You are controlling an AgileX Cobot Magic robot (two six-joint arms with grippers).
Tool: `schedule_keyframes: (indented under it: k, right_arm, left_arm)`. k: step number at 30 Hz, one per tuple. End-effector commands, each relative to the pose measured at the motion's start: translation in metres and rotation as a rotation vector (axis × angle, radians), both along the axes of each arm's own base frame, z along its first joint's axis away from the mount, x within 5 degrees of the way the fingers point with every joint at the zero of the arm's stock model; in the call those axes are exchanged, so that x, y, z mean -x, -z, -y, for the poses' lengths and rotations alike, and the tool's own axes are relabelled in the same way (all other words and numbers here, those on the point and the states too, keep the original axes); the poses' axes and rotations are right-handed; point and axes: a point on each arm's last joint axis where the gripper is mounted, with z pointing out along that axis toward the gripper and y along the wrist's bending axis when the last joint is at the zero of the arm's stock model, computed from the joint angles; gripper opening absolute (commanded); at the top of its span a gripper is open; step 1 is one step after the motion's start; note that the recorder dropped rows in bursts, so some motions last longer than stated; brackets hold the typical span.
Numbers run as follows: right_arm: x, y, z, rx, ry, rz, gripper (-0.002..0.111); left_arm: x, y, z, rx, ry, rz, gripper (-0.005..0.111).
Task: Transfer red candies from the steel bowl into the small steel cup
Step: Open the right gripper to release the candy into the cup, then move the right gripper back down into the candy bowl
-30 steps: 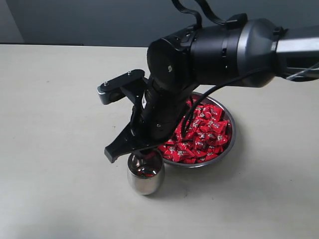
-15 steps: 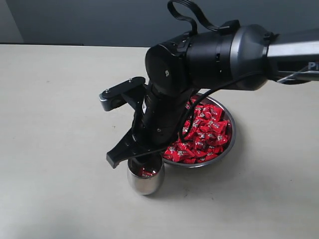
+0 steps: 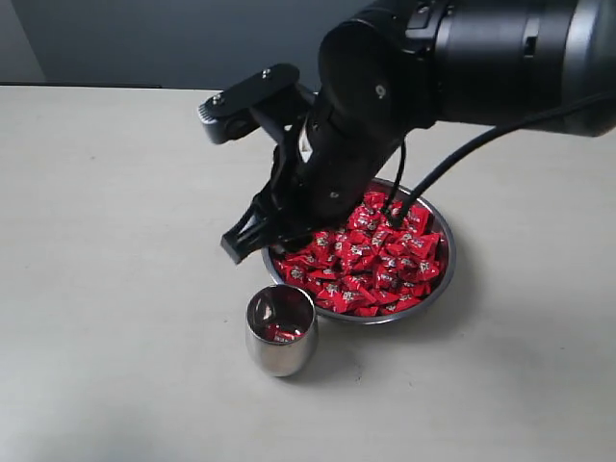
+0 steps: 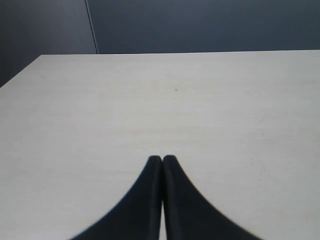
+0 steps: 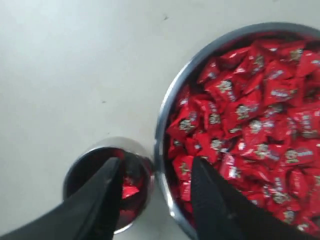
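The small steel cup [image 3: 280,354] holds only a few red candies [image 5: 129,191]; the steel bowl [image 3: 449,252] is heaped; the right claw [image 5: 156,161] hangs released, empty.

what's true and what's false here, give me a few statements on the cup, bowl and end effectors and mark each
1. The cup has a candy inside. True.
2. The bowl is nearly empty. False: it is heaped with candies.
3. The right end effector is open and holds nothing. True.
4. The left end effector is open. False: its fingers are pressed together.
5. The cup lies on its side. False: it stands upright beside the bowl.
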Motion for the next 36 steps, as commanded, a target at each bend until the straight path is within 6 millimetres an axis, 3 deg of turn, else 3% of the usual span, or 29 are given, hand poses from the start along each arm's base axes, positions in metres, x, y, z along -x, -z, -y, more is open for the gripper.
schedule_keyframes:
  k: [1,6,9,17,22,27,36]
  right_arm:
    - [-0.025,-0.010,0.026,0.078,0.123,0.117,0.043]
    - [-0.045,-0.007,0.056,0.197,0.234,0.088,0.043]
    - [-0.048,-0.006,0.063,0.226,0.262,0.066,0.043]
    - [-0.049,0.010,0.057,0.238,0.267,0.011,0.043]
    - [-0.058,0.051,0.049,0.342,0.253,-0.044,0.043]
    - [-0.062,0.079,0.047,0.418,0.241,-0.082,0.043]
    - [-0.068,0.083,0.047,0.439,0.233,-0.027,0.043]
  left_arm:
    - [0.000,0.000,0.000,0.005,0.005,0.012,0.000]
    - [0.000,0.000,0.000,0.005,0.005,0.012,0.000]
    - [0.000,0.000,0.000,0.005,0.005,0.012,0.000]
    - [0.000,0.000,0.000,0.005,0.005,0.012,0.000]
    - [0.000,0.000,0.000,0.005,0.005,0.012,0.000]
    - [0.000,0.000,0.000,0.005,0.005,0.012,0.000]
    - [0.000,0.000,0.000,0.005,0.005,0.012,0.000]
